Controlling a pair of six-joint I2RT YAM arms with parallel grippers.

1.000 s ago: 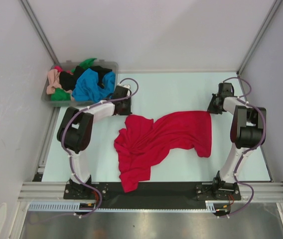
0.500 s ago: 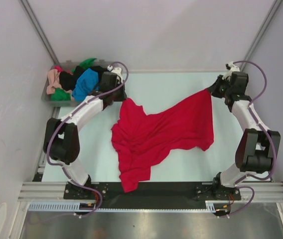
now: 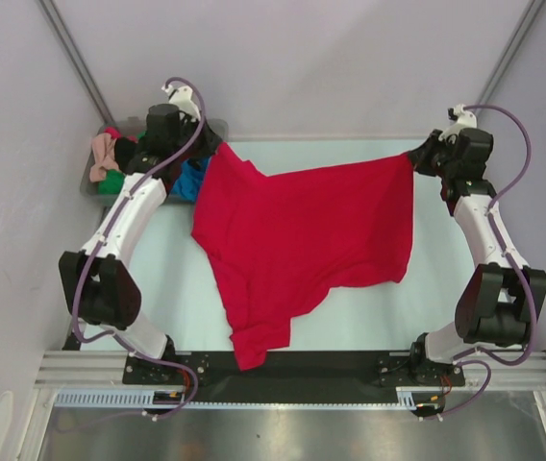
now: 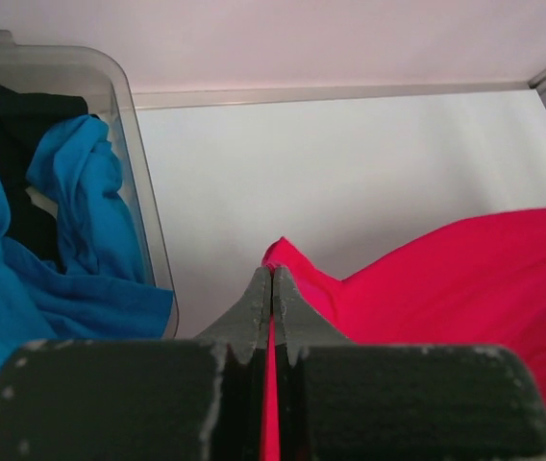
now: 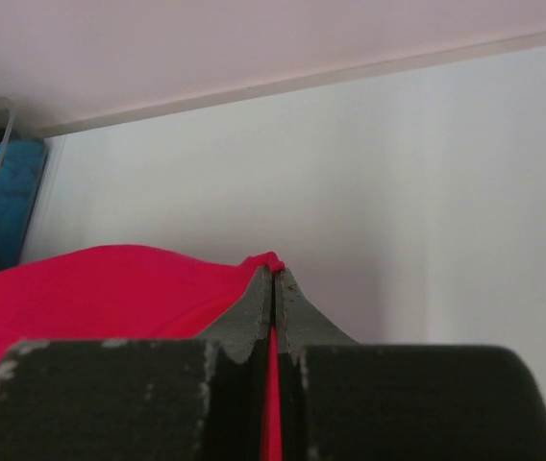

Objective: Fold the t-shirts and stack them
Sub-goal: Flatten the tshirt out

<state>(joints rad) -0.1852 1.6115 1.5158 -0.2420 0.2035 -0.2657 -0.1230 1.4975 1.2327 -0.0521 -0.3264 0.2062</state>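
Observation:
The large red t-shirt [image 3: 302, 230] hangs stretched between my two grippers above the far half of the table, its lower end trailing to the near edge. My left gripper [image 3: 217, 150] is shut on its far left corner, red cloth [image 4: 427, 288] pinched between the jaws at the left gripper [image 4: 272, 274]. On the far right, my right gripper [image 3: 413, 159] is shut on the other corner, and the right gripper [image 5: 274, 274] shows red cloth [image 5: 110, 288] caught at its tip. Other t-shirts, blue [image 4: 62, 250], black, green and peach-pink [image 3: 103, 152], lie in the bin.
A clear grey plastic bin [image 3: 90, 182] stands at the far left corner, right beside my left gripper; its wall [image 4: 148, 230] shows in the left wrist view. The pale table [image 3: 350, 317] is walled at the back and sides.
Both arms have reached far back and lifted, pulling the crumpled red t-shirt up and taut between them. The left gripper has moved up beside the bin.

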